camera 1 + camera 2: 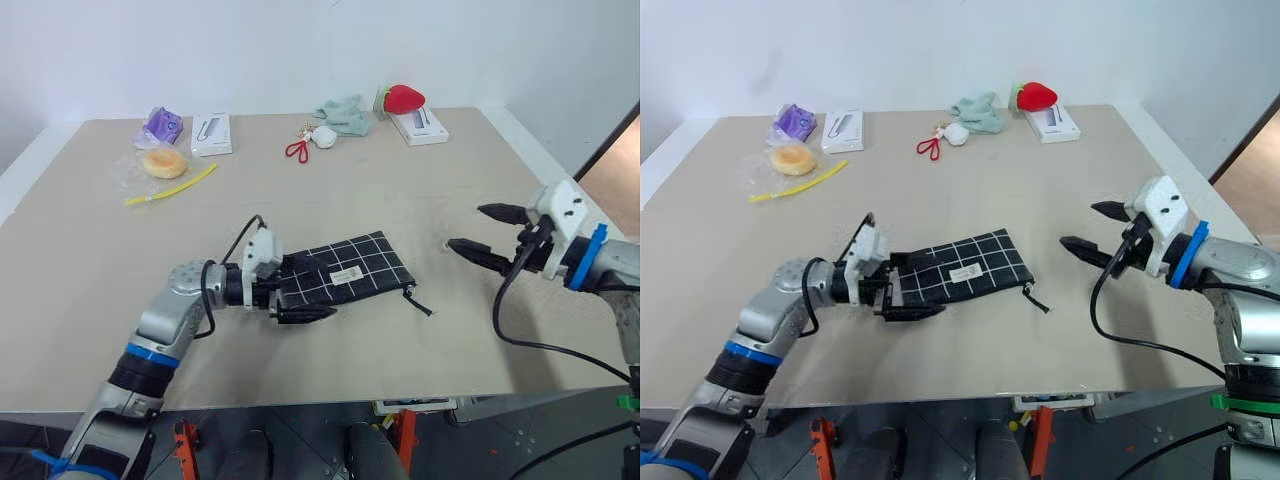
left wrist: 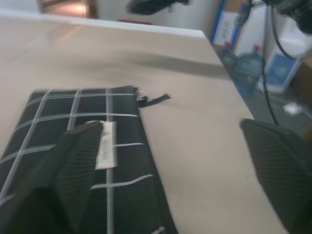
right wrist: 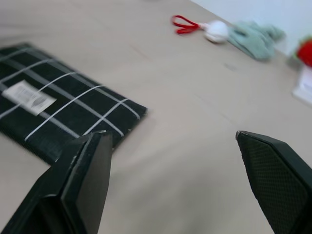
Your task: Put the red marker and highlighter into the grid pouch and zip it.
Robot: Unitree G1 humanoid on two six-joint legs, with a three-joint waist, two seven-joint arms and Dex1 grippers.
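Grid pouch (image 1: 345,270) lies flat on the table (image 1: 420,180), near the front edge, a little left of centre, label side up. Its zipper pull cord (image 1: 420,303) trails off the right end onto bare tabletop

Left gripper (image 1: 303,291) sits at the pouch's left end, pointing right; jaws released and spread, one finger over the fabric, the other at the pouch's near edge, nothing clasped between them

Right gripper (image 1: 483,233) hovers well to the right of the pouch, pointing left toward it; jaws released, fingers wide apart, holding nothing

Far side of the table, left to right: purple packet (image 1: 162,125), round yellowish item in clear wrap (image 1: 163,163), long yellow strip (image 1: 170,186), white box, small red loop-handled item (image 1: 297,150), white ball (image 1: 323,137), pale green cloth (image 1: 346,114), red strawberry plush (image 1: 402,98), second white box (image 1: 420,125)
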